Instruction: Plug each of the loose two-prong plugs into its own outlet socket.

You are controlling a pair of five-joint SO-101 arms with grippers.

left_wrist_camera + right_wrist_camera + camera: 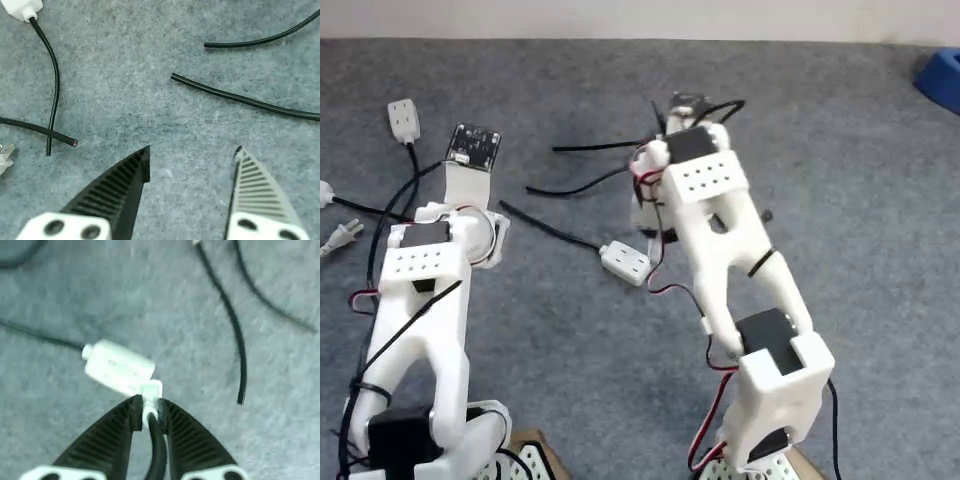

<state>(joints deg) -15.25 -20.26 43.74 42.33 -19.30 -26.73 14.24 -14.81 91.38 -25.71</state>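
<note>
Count, high view: 2 white outlet sockets on the bench. These were the far-left socket and the middle socket, each on a black cord. Plugs: 2 I could confirm, a loose plug and a held plug. A white piece was cut off by the left edge, so I couldn't tell plug or socket.

Loose plug lay at the far left of the bench, prongs showing, well apart from both sockets. It was also at the edge of the left wrist view.

Left arm: left claw was part open over bare bench, holding and touching nothing. 4 black cord runs lay beyond it, two of them crossing, two with cut ends.

Right arm: right claw was clamped on the held plug, its black cord running back between the fingers. The plug body sat right against a corner of the middle socket. Couldn't tell whether the prongs were in.

Far right: 1 blue object at the bench edge.
</note>
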